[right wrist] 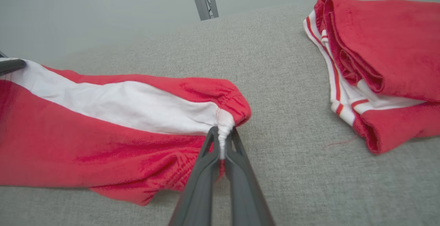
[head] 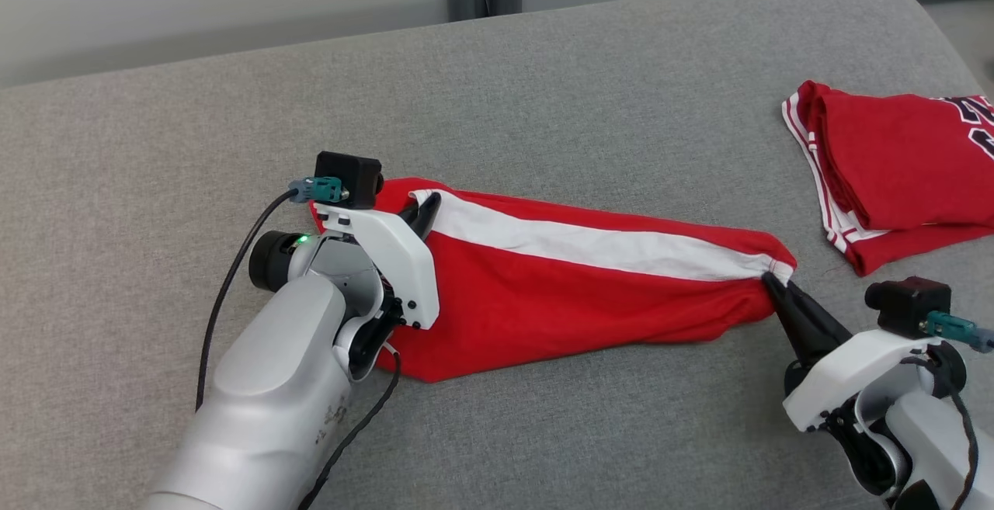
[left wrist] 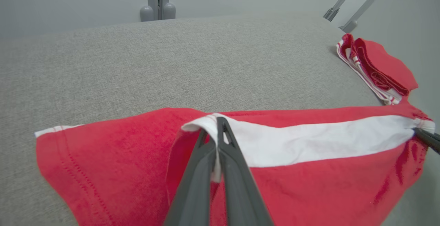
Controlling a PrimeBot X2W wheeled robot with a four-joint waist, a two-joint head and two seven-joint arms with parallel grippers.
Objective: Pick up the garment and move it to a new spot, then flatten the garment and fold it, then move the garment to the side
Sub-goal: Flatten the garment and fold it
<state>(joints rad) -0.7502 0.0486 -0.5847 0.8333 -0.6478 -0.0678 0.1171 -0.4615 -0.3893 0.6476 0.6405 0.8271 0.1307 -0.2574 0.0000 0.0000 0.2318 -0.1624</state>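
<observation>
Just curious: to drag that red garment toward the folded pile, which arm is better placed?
Probably the right: the right gripper pinches the garment end nearest the folded pile, while the left gripper grips the far end.

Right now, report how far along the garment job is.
Done: nothing finished that I can confirm; the red garment lies stretched but creased on the grey surface. In hand: left gripper and right gripper each pinch an end of its white stripe. To do: flattening, folding, moving it aside.
</observation>
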